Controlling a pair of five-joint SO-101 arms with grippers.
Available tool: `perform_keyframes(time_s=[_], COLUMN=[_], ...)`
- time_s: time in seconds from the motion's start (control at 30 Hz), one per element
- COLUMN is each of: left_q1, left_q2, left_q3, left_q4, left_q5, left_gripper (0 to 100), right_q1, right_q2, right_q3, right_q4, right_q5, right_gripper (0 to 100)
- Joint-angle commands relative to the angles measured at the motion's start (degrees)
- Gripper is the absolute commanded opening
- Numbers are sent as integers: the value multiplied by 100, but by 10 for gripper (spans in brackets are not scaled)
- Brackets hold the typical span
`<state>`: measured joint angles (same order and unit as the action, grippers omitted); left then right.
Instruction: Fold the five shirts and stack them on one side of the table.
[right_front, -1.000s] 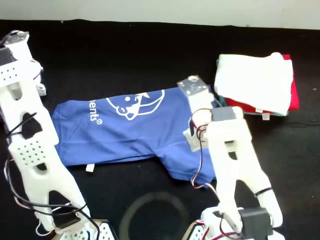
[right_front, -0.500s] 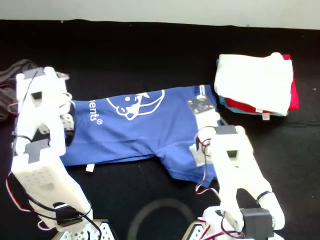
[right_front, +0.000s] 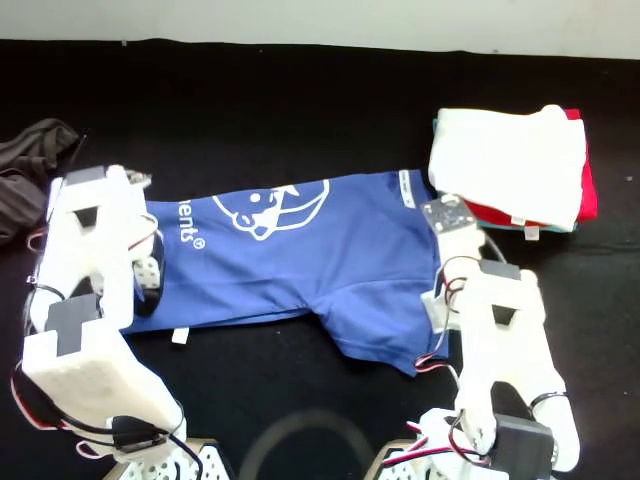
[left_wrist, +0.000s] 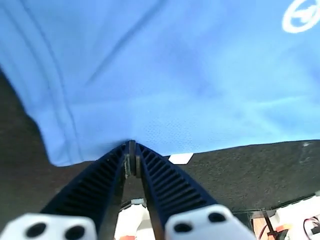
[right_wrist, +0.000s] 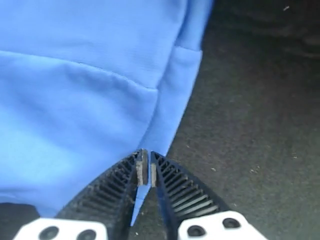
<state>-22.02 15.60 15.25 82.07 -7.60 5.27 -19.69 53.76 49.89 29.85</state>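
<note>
While the left pincer (left_wrist: 131, 162) and right pincer (right_wrist: 145, 167) are shut and empty at the edges of the blue shirt (right_front: 300, 260), folded shirts (right_front: 510, 175) sit stacked nearby.

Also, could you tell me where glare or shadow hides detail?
High view: the white shirt glares, folds barely showing; a pale ring overlies the black table. Left wrist view: blue shirt evenly lit. Right wrist view: soft shadow along its fold.

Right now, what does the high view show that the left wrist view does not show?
The high view adds the folded stack, with a white shirt on top, near one side of the table, and a dark garment crumpled at the opposite side. The left wrist view adds a close look at the left gripper, its jaws closed and empty at the edge of the blue shirt. Both share the blue shirt and the black table.
</note>
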Motion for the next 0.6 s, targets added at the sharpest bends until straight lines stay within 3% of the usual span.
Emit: perform_keyframes(time_s=[0.0, 0.13, 0.23, 0.37, 0.57], left_q1=[75, 84, 84, 84, 84], left_q2=[-330, -330, -330, -330, -338], left_q3=[242, 576, 813, 1086, 1095], left_q4=[-255, -800, -1240, -1767, -1811], left_q5=[-26, -18, -18, 9, 18], left_gripper=[10, 11, 11, 11, 12], right_q1=[-13, -312, -479, -505, -505], right_q2=[-189, -136, -127, -110, 655], right_q3=[-462, -831, -840, -840, -971], right_q4=[207, 620, 664, 400, 303], right_q5=[-62, -1037, -1143, -1143, -1134], right_gripper=[25, 87, 183, 167, 140])
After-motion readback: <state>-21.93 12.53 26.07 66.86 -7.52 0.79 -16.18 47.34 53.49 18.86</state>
